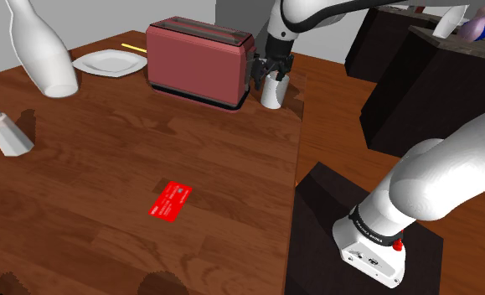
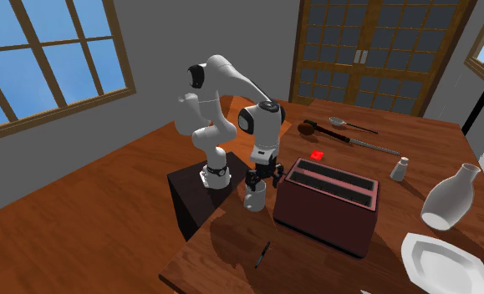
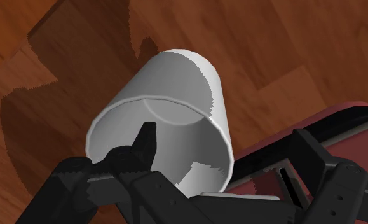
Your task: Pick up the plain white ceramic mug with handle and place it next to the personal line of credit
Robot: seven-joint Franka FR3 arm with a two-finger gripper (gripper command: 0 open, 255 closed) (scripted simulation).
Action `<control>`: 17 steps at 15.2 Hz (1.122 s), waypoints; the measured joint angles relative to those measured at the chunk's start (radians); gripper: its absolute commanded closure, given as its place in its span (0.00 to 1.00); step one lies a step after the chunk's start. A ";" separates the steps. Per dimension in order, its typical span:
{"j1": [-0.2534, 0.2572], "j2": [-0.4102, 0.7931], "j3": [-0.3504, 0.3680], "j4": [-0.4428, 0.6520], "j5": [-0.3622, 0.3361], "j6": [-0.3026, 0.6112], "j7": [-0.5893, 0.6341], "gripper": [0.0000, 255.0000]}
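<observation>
Toward the shoulder view's far left, a white shaker (image 1: 4, 130) stands on the wooden table (image 1: 81, 193), with a tall white vase (image 1: 39, 49) behind it and a white plate (image 1: 108, 62) a little further right, near the table's far edge. Next comes a small red card (image 1: 170, 201), lying flat near the middle of the table and well apart from everything else. Behind it, by the far edge, sits a red toaster (image 1: 200, 63). Just beside the toaster's right end stands the white mug (image 1: 274, 94), upright on the table, close to its right-hand edge and well apart from the red card. The black gripper (image 1: 272, 75) hangs directly over the mug, pointing down at its rim. Seen from the wrist, its fingers (image 3: 144, 143) stand apart: one is over the mug's open mouth, the other outside the wall on the toaster's side with a gap showing, so nothing is clasped. Right of the table, the white arm (image 1: 450, 168) rises from its dark stand (image 1: 324, 218)
</observation>
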 measured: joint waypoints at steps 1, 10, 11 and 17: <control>0.000 0.000 0.000 0.000 0.000 0.001 0.000 0.00; 0.000 0.001 0.000 0.000 0.000 0.001 0.000 1.00; 0.000 0.001 0.000 0.000 0.000 0.001 0.000 1.00; 0.000 -0.004 0.001 0.020 0.001 -0.024 0.000 1.00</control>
